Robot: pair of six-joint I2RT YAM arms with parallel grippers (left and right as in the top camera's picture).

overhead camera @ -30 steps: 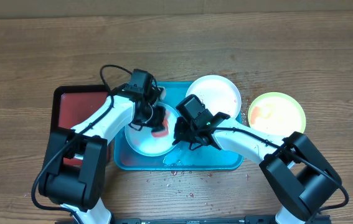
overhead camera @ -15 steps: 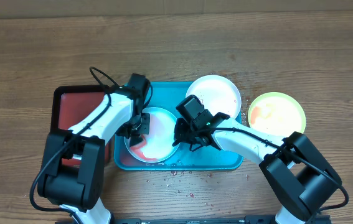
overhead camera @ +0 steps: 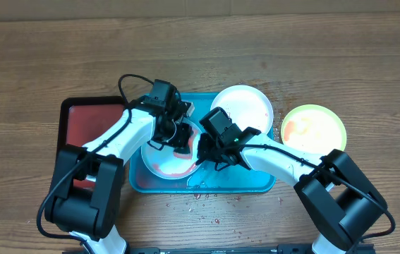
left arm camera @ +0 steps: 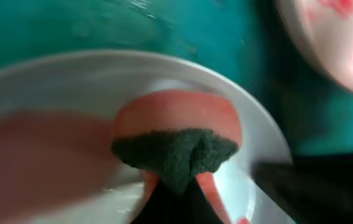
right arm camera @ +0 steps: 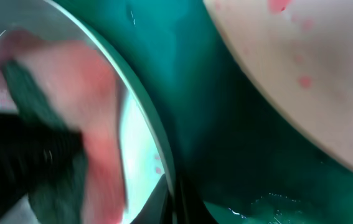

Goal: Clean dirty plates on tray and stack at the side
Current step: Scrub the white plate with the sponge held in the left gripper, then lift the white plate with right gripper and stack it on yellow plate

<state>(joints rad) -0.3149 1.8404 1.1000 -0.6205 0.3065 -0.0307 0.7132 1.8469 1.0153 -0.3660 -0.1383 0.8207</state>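
Observation:
The turquoise tray (overhead camera: 256,182) holds the pale mint-rimmed plate (overhead camera: 159,161), smeared red, and the white plate (overhead camera: 245,106) at its back right. The yellow-green-rimmed plate (overhead camera: 314,129) lies on the table to the right of the tray. My left gripper (overhead camera: 180,138) is shut on a pink sponge with a dark green scrub face (left arm camera: 176,140) and presses it on the mint-rimmed plate (left arm camera: 58,87). My right gripper (overhead camera: 201,152) is shut on that plate's right rim (right arm camera: 148,134). The white plate also shows in the right wrist view (right arm camera: 313,62), with red specks.
A smaller dark-red tray with a black rim (overhead camera: 80,123) lies left of the turquoise tray. Red specks and drops dot the table (overhead camera: 200,204) in front of the tray. The tray floor (right arm camera: 238,137) is wet.
My left gripper swept the sponge to the plate's left side and back to its right side. Red smear now covers more of the plate. My right gripper has stayed on the rim.

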